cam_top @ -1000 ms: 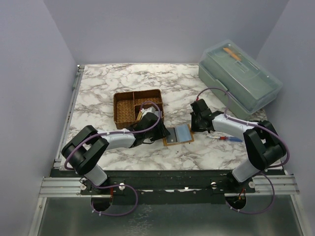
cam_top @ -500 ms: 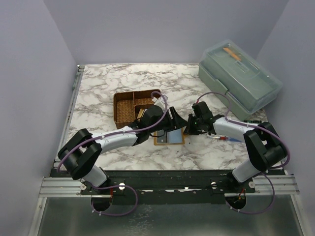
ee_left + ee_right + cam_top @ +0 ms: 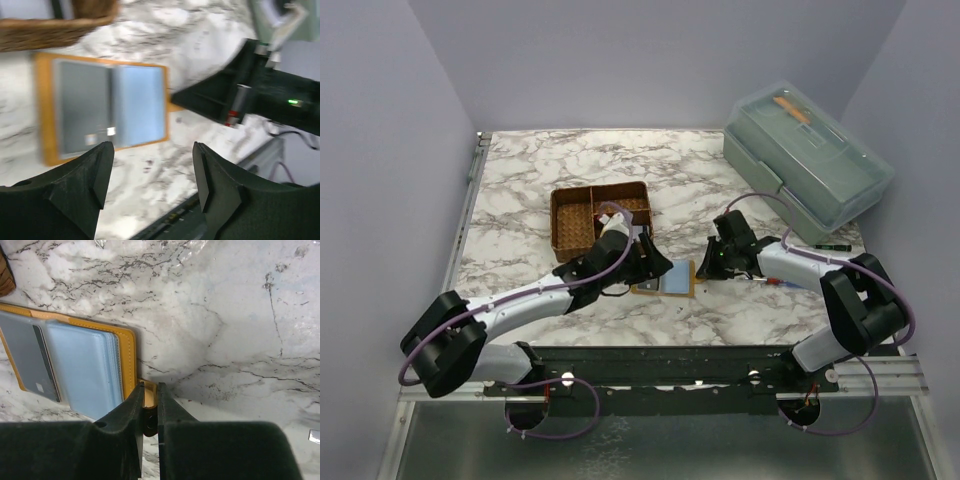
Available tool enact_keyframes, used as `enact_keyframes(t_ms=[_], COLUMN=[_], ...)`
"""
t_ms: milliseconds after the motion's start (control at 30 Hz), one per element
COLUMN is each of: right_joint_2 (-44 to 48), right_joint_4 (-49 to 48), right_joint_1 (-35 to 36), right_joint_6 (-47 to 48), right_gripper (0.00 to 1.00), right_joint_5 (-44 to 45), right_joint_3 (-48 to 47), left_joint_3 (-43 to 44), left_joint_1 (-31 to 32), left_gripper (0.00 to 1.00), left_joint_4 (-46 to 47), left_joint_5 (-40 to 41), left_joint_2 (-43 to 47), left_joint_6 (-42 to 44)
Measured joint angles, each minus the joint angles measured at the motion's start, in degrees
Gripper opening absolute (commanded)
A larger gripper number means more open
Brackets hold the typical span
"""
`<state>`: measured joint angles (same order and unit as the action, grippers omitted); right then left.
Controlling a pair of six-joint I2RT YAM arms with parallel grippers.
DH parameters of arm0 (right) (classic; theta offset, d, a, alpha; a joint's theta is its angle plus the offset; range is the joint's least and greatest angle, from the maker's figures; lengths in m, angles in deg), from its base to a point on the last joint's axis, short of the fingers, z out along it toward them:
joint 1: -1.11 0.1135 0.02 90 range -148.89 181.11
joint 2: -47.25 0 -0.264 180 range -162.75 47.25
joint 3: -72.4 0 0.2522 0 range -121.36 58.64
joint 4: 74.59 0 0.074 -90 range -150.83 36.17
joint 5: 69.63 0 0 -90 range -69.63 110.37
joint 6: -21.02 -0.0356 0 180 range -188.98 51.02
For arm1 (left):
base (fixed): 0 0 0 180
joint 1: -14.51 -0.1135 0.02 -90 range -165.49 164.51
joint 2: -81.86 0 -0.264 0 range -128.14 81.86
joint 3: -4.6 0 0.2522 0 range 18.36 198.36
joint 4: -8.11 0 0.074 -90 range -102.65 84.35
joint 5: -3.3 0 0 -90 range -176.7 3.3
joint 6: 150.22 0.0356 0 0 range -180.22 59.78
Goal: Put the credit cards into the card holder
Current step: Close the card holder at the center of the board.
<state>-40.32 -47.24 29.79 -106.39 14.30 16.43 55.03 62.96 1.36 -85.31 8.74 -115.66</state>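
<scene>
the card holder (image 3: 667, 281) lies opened flat on the marble table (image 3: 540, 170), just in front of the woven basket (image 3: 595, 215) and between the two arms, its orange-tan border framing the inner faces. we read this layout as a way to leave the pockets facing up and reachable from above. the right gripper (image 3: 150, 387) sits low at the right, its fingers pressed almost together on the small leather tab (image 3: 149, 405) that sticks out from the holder's right edge; we judge this pinch is there to pin the holder down, so it neither slides nor folds shut while a card goes in. the left gripper (image 3: 151, 160) hovers above the holder with its fingers spread wide and nothing between them, the open faces showing in the gap, so it looks free to come down on a card or press a flap. a grey card (image 3: 31, 359) lies flat on the left half, seemingly seated in its pocket, though we cannot tell how deep. the right half shows a pale blue layered panel (image 3: 87, 367); whether that is a card or a stack of clear sleeves we cannot tell. we see no loose card on the marble around the holder, but the left arm (image 3: 540, 290) hides part of the basket, so we cannot judge how many cards remain.
</scene>
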Motion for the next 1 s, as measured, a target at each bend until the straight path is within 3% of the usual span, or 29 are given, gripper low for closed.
enact_keyframes(t_ms=[133, 300, 400, 600, 700, 1000], right_joint_2=[0.4, 0.4, 0.4, 0.3, 0.2, 0.1], right_joint_4=[0.5, 0.6, 0.6, 0.6, 0.6, 0.9], right_joint_1=[0.0, -0.2, -0.2, -0.2, -0.2, -0.7], right_joint_6=[0.2, 0.6, 0.9, 1.4, 1.5, 2.2], right_gripper=[0.11, 0.11, 0.11, 0.08, 0.08, 0.06], right_joint_5=[-0.5, -1.0, -1.1, -1.6, -2.1, -2.9], right_joint_3=[0.3, 0.3, 0.3, 0.3, 0.3, 0.1], left_joint_3=[-3.8, -3.7, -3.7, -3.2, -2.6, -2.0], left_joint_1=[0.0, -0.1, -0.9, -4.4, -4.5, -4.5], left_gripper=[0.71, 0.82, 0.83, 0.81, 0.76, 0.75], left_joint_4=[-2.1, -3.0, -3.1, 1.1, 4.4, 9.2], left_joint_5=[5.9, 10.3, 11.2, 7.8, 3.9, -5.4], left_joint_2=[0.1, -3.5, -5.7, -9.7, -11.8, -14.2], left_joint_6=[1.1, 1.7, 1.7, 1.7, 1.8, 2.8])
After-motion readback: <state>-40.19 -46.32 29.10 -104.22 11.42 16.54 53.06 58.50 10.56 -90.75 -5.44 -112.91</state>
